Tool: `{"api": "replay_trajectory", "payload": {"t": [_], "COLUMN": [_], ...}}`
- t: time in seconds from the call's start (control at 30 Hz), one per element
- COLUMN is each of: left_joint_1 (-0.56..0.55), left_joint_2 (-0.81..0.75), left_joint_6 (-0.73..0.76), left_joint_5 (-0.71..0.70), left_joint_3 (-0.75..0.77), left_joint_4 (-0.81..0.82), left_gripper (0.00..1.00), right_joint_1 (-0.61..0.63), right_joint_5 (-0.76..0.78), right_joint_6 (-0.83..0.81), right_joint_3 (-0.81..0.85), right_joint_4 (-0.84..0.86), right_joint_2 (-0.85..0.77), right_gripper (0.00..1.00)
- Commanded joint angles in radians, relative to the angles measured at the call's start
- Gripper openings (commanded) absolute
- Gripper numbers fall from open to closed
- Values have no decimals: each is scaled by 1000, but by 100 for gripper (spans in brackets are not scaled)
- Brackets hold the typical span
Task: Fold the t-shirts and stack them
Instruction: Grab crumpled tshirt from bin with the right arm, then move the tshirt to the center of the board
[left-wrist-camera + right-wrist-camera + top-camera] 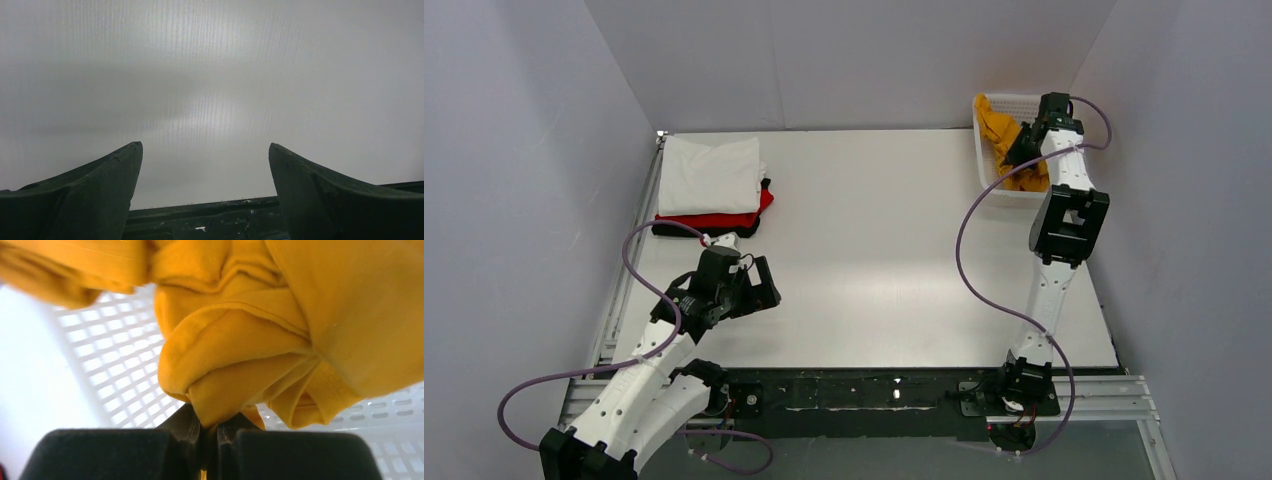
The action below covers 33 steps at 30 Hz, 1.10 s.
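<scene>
A crumpled mustard-orange t-shirt [1002, 130] lies in the white lattice basket [986, 172] at the far right. My right gripper [1024, 143] is down in the basket, shut on a bunched fold of that shirt [235, 360]; the cloth is pinched between the fingertips [187, 422]. A stack of folded t-shirts sits at the far left: white [711, 173] on top, red [724, 219] under it, black [674, 229] at the bottom edge. My left gripper [762, 286] is open and empty over the bare table, near the front left [205, 147].
The basket wall [107, 355] stands close around the right gripper. Grey enclosure walls [514, 150] border the table on the left, back and right. A black strip [854, 390] runs along the front edge by the arm bases.
</scene>
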Motion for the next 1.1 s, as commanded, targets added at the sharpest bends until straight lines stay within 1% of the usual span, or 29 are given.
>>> {"api": "replay_trajectory", "payload": {"t": [0.0, 0.2, 0.33, 0.5, 0.63, 0.73, 0.83, 0.87, 0.93, 1.07], "left_joint_1": [-6, -5, -5, -5, -5, -4, -5, -4, -5, -5], "left_joint_2": [-13, -20, -25, -55, -74, -89, -99, -102, -100, -87], "left_joint_6": [5, -12, -23, -43, -58, -70, -79, -86, -90, -96], "left_joint_5": [-18, -4, 27, 33, 34, 27, 20, 18, 13, 2], "left_joint_3": [28, 26, 38, 36, 36, 41, 42, 41, 41, 43], "left_joint_4": [-63, -67, -77, -90, -108, -134, -155, -160, -170, -207], "left_gripper": [98, 98, 98, 98, 98, 98, 98, 98, 98, 98], "right_joint_1": [9, 81, 162, 277, 365, 423, 455, 462, 471, 468], "right_joint_5": [-87, -154, -231, -358, -448, -478, -518, -512, -438, -156], "right_joint_6": [-10, -49, -64, -47, 13, 52, 157, 190, 254, 314], "right_joint_3": [68, -145, -189, -229, -295, -403, -575, -643, -800, -1095], "right_joint_4": [91, 248, 292, 362, 418, 476, 577, 619, 680, 650], "right_joint_2": [-261, -662, -835, -991, -1073, -1134, -1192, -1211, -1254, -1289], "right_gripper": [1, 1, 1, 1, 1, 1, 1, 1, 1, 1]}}
